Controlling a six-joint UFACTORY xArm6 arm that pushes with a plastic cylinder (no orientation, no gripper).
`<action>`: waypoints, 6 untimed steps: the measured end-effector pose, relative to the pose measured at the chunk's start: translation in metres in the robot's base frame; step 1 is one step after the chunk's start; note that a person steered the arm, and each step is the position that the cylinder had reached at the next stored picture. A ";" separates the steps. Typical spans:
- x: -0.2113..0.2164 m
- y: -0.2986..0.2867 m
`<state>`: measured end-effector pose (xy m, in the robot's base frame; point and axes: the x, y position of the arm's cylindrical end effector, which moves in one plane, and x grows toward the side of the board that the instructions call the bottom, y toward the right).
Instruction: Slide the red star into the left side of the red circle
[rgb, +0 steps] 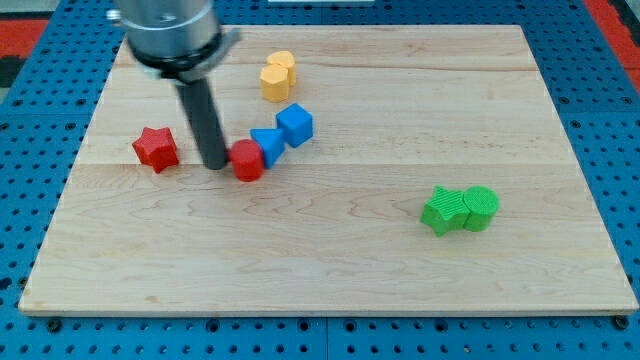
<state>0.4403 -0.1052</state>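
Red star (155, 148) sits toward the view's left of the surface (330, 270), apart from my tip (215, 164). My tip stands between star and red circle (247, 161), just beside the circle's left face. Blue triangle (267, 145) and blue cube (294, 125) adjoin the circle on the right. Recommendation: take my tip round to the star's far left, then push straight rightward, slowly, so the star does not spin off. No jaws fitted; the rod grasps nothing
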 end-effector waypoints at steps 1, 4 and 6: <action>0.001 -0.009; 0.012 -0.131; -0.035 -0.009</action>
<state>0.4051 -0.1145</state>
